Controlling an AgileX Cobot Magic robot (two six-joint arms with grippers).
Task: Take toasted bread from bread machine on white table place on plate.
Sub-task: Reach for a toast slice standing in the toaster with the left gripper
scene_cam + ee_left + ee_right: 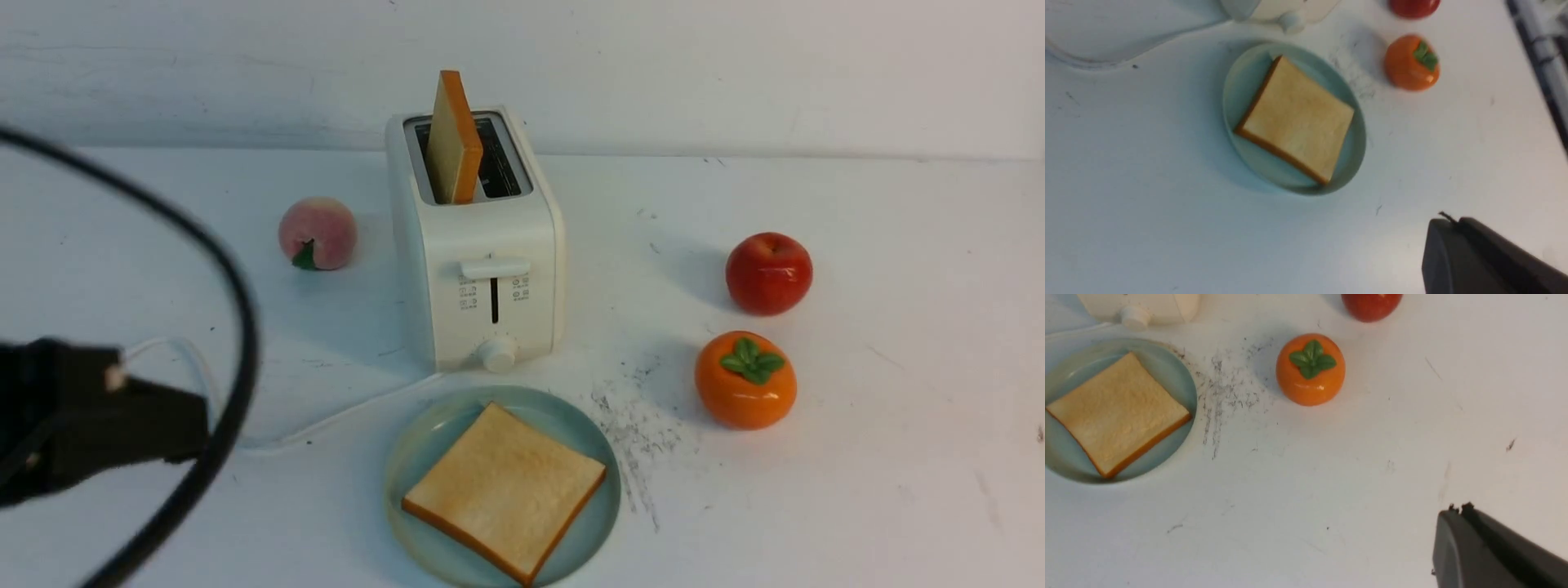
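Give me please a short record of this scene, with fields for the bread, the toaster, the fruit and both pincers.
served: flat slice lies on the blue-green plate
waiting: standing slice in the left slot of the toaster; right slot empty
fruit: peach left of the toaster; red apple and orange persimmon right of it, on the table
left pincer: shut, empty
right pincer: shut, empty
remaining: standing slice not yet on plate

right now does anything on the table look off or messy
Nothing spilled or broken. One slice of toasted bread stands far out of the left slot of the bread machine, slightly tilted. Dark scuff marks smear the white table between the plate and the orange fruit.
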